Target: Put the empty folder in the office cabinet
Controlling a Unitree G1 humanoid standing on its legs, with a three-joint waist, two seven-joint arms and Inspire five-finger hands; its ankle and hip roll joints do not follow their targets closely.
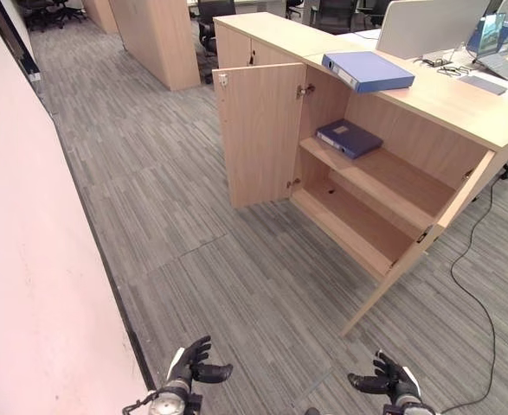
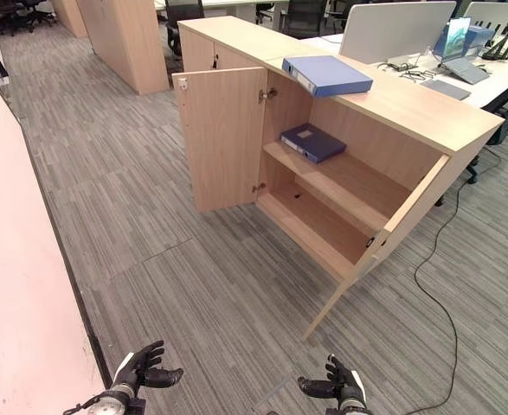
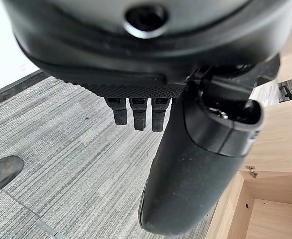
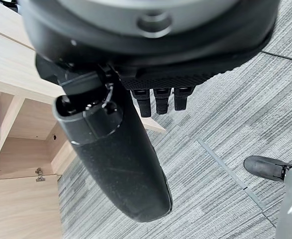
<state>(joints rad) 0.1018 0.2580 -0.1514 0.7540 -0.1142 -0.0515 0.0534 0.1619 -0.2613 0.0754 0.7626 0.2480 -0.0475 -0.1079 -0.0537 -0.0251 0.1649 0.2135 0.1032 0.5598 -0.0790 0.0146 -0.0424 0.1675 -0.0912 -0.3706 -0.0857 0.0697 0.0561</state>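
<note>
- The left hand [image 1: 189,367] hangs low over the carpet floor [image 1: 167,199], well short of the cabinet [image 1: 262,134], fingers loosely spread and holding nothing.
- The right hand [image 1: 390,380] mirrors it at the same height, thumb out, fingers relaxed and empty.
- Both doors of the cabinet stand open; 1 dark blue folder [image 1: 349,138] lies flat on the middle shelf [image 1: 383,177], near its back left corner.
- A 2nd, lighter blue folder [image 1: 368,71] lies flat on the worktop [image 1: 444,99] above, one corner jutting past the front edge.
- Which of the 2 is the empty one I cannot tell; the one on the worktop seems the likelier target.
- It looks stiff, boxy and light if empty, with smooth covers that could slip.
- A fair hold would be across the spine or the overhanging corner, thumb on top and fingers beneath.
</note>
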